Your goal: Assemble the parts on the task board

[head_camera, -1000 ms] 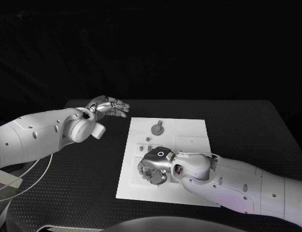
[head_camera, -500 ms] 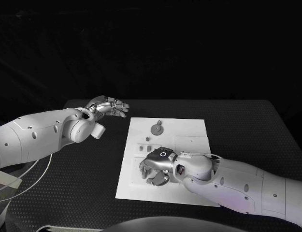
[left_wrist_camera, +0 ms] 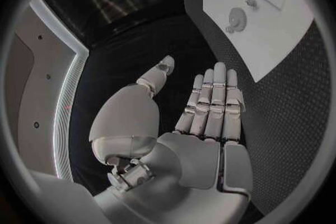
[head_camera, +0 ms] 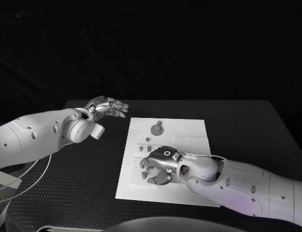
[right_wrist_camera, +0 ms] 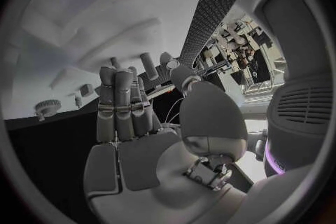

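Right hand working low over the flat white rectangular task board [head_camera: 193,126], left hand idling.
Silver right hand [head_camera: 159,166] is hovering on the board's near-left, possibly covering a part; grip unclear, risking knocking the small grey gear-shaped part [head_camera: 157,129]; silver left hand [head_camera: 109,107] is resting empty, fingers straight.

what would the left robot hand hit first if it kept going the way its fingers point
Probably the task board: the left robot hand is open, fingers aimed at the board's far end near the gear. Height is unclear, so it may pass above.
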Robot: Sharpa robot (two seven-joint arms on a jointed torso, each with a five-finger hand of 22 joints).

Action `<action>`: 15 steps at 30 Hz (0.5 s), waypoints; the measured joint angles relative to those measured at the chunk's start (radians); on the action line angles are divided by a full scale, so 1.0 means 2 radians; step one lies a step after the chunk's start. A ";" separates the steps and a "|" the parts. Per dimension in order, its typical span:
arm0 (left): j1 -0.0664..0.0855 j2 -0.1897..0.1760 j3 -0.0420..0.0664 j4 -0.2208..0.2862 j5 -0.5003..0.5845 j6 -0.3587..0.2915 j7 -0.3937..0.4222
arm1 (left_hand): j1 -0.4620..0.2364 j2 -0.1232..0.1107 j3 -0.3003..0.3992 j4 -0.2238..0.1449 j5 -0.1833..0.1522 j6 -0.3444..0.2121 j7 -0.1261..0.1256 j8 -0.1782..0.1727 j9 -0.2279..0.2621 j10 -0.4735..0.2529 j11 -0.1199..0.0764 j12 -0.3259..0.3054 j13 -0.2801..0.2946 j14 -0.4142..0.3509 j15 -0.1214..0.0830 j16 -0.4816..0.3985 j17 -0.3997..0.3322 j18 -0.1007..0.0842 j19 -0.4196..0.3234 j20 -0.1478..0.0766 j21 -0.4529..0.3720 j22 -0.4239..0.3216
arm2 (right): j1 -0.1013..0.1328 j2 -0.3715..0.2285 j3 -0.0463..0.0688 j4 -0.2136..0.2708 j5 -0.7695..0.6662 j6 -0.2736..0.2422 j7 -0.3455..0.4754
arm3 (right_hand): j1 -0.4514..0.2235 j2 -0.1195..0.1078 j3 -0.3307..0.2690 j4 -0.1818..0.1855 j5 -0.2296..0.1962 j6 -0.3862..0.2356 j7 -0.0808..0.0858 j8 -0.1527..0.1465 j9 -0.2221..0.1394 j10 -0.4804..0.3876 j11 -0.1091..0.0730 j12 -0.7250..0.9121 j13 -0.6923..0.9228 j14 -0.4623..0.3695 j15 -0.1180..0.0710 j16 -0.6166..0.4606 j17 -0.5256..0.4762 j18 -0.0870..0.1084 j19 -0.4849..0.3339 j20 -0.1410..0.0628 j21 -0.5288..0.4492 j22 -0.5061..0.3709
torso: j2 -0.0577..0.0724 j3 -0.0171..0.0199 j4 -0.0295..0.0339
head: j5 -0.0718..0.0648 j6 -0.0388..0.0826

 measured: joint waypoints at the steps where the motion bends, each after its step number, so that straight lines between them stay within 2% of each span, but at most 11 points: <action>1: 0.000 0.000 0.000 0.000 0.000 0.000 0.000 | 0.000 0.000 0.000 0.000 0.000 0.000 0.000 0.000 0.000 0.000 0.000 0.000 0.000 0.000 0.000 0.000 0.000 0.000 0.000 0.000 0.000 0.000 | 0.000 -0.004 0.000 0.004 0.001 -0.004 0.000 | 0.000 0.000 0.000 0.000 0.000 0.001 0.001 0.002 -0.001 0.000 0.000 0.000 0.000 0.000 0.000 0.002 -0.001 0.000 0.000 0.000 0.000 0.000 | 0.000 0.0000 -0.0002 | 0.000 0.000; 3: 0.000 0.000 0.000 0.000 0.000 0.000 0.000 | 0.000 0.000 0.000 0.000 0.000 0.000 0.000 0.000 0.000 0.000 0.000 0.000 0.000 0.000 0.000 0.000 0.000 0.000 0.000 0.000 0.000 0.000 | 0.001 -0.016 0.002 0.015 0.004 -0.016 0.001 | 0.005 0.000 0.000 0.000 0.000 0.003 0.003 0.004 -0.001 0.004 -0.004 0.004 0.000 0.002 -0.002 0.006 -0.002 0.000 0.000 0.000 0.004 -0.001 | 0.000 0.0000 -0.0006 | 0.000 0.001; 5: 0.000 0.000 0.000 0.000 0.000 0.000 0.000 | 0.000 0.000 0.000 0.000 0.000 0.000 0.000 0.000 0.000 0.000 0.000 0.000 0.000 0.000 0.000 0.000 0.000 0.000 0.000 0.000 0.000 0.000 | 0.004 -0.025 0.006 0.023 0.009 -0.025 0.002 | 0.006 0.000 -0.002 0.000 0.000 0.005 0.004 0.004 -0.001 0.006 -0.005 0.004 0.000 0.003 -0.003 0.007 -0.002 0.000 0.002 -0.002 0.004 -0.001 | 0.000 0.0000 -0.0007 | -0.001 0.001; 9: 0.000 -0.001 0.000 -0.002 0.000 0.001 0.000 | 0.000 0.000 0.000 0.000 0.000 0.000 0.000 0.000 0.000 0.000 0.000 0.000 0.000 0.000 0.000 -0.002 0.000 0.000 0.000 0.000 0.000 -0.001 | 0.020 -0.053 0.027 0.045 0.035 -0.036 0.002 | 0.007 0.003 -0.005 0.002 0.000 0.012 0.003 0.007 -0.002 0.021 -0.010 0.013 0.000 0.008 -0.008 0.014 -0.006 0.000 0.008 -0.005 0.010 -0.001 | 0.000 0.0001 -0.0010 | -0.003 0.005; 10: 0.000 -0.001 0.000 -0.002 0.000 0.001 0.000 | 0.000 0.000 0.000 0.000 0.000 0.000 0.000 0.000 0.000 0.000 0.000 0.000 0.000 0.000 0.000 -0.002 0.000 0.000 0.000 0.000 0.000 -0.001 | 0.029 -0.063 0.034 0.050 0.047 -0.034 0.000 | 0.000 0.010 -0.008 0.007 0.000 0.012 0.003 0.007 -0.003 0.024 -0.011 0.013 0.001 0.008 -0.008 0.016 -0.008 0.000 0.009 -0.005 0.010 -0.001 | 0.000 0.0001 -0.0013 | -0.004 0.006; 11: 0.000 -0.001 0.000 -0.003 0.000 0.001 0.000 | 0.000 0.000 0.000 0.000 0.000 0.000 0.000 0.000 0.000 0.000 0.000 0.000 0.000 0.000 0.000 -0.002 0.000 0.000 0.000 0.000 0.000 -0.001 | 0.036 -0.069 0.038 0.052 0.058 -0.031 -0.002 | -0.010 0.019 -0.010 0.016 0.000 0.012 0.003 0.007 -0.004 0.028 -0.012 0.016 0.001 0.009 -0.009 0.016 -0.010 0.000 0.011 -0.004 0.010 -0.001 | -0.001 0.0001 -0.0014 | -0.005 0.007; 13: 0.000 -0.001 0.000 -0.004 0.000 0.001 0.000 | 0.000 0.000 0.000 0.000 0.000 0.000 0.000 0.000 0.000 0.000 0.000 0.000 0.000 0.000 0.000 -0.002 0.000 0.000 0.000 0.000 0.000 -0.001 | 0.052 -0.083 0.039 0.058 0.085 -0.025 -0.009 | -0.034 0.036 -0.012 0.035 0.000 0.014 0.002 0.009 -0.005 0.038 -0.016 0.022 0.005 0.013 -0.012 0.017 -0.013 0.000 0.013 -0.004 0.010 -0.001 | -0.001 0.0001 -0.0020 | -0.006 0.009; 15: 0.000 -0.001 0.000 -0.005 0.000 0.001 0.000 | 0.000 0.000 0.000 0.000 0.000 0.000 0.000 0.000 0.000 0.000 0.000 0.000 0.000 0.000 0.000 -0.002 0.000 0.000 0.000 0.000 0.000 0.000 | 0.067 -0.103 0.039 0.068 0.120 -0.015 -0.020 | -0.043 0.043 -0.013 0.042 0.000 0.022 -0.001 0.014 -0.005 0.053 -0.021 0.032 0.013 0.014 -0.017 0.019 -0.016 0.000 0.016 -0.005 0.011 -0.001 | -0.001 0.0000 -0.0025 | -0.008 0.010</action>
